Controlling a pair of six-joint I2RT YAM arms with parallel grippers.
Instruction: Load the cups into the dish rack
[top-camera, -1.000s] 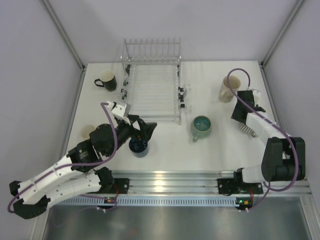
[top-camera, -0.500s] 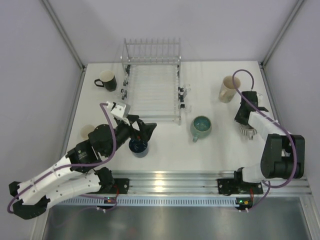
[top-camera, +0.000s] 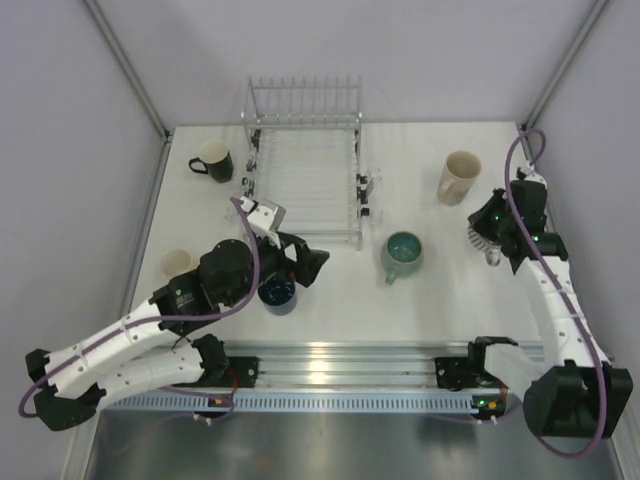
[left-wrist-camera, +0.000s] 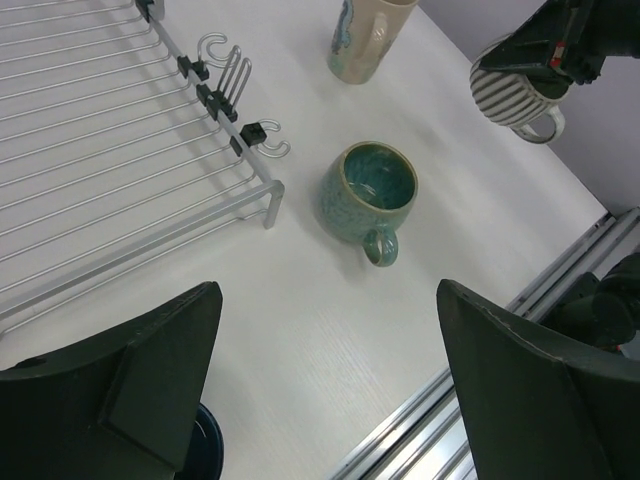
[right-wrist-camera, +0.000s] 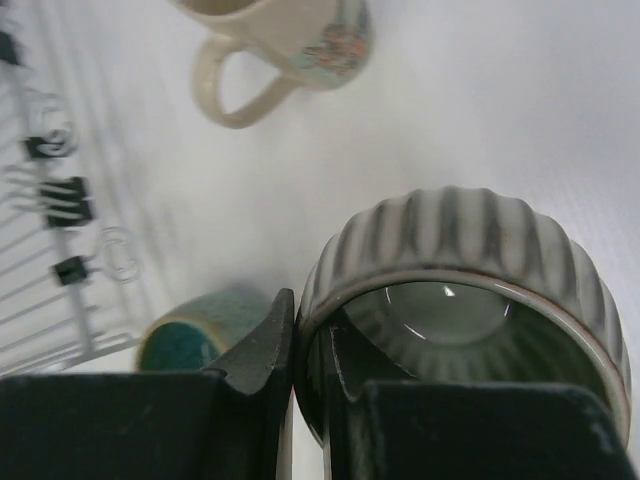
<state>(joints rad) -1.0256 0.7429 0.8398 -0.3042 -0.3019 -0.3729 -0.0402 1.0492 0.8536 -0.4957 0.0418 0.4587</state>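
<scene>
My right gripper (top-camera: 495, 225) is shut on the rim of the ribbed beige cup (top-camera: 484, 240), one finger inside and one outside (right-wrist-camera: 305, 335), and holds it off the table; the cup (right-wrist-camera: 470, 250) fills the right wrist view. My left gripper (top-camera: 308, 265) is open and empty (left-wrist-camera: 330, 380), just right of the dark blue cup (top-camera: 277, 293). The teal-green mug (top-camera: 403, 252) stands upright ahead of it (left-wrist-camera: 368, 190). The tall cream cup (top-camera: 458, 178) stands at the far right. The black mug (top-camera: 213, 160) stands left of the dish rack (top-camera: 305, 170). A small yellowish cup (top-camera: 178, 263) sits at the left.
The rack's near corner with clips and hooks (left-wrist-camera: 235, 105) lies left of the teal-green mug. Metal rails (top-camera: 350, 360) run along the table's near edge. Grey walls close in on both sides.
My right gripper has closed on the ribbed beige cup and raised it, with the arm swinging out to the right. My left gripper has moved a little right of the dark blue cup.
</scene>
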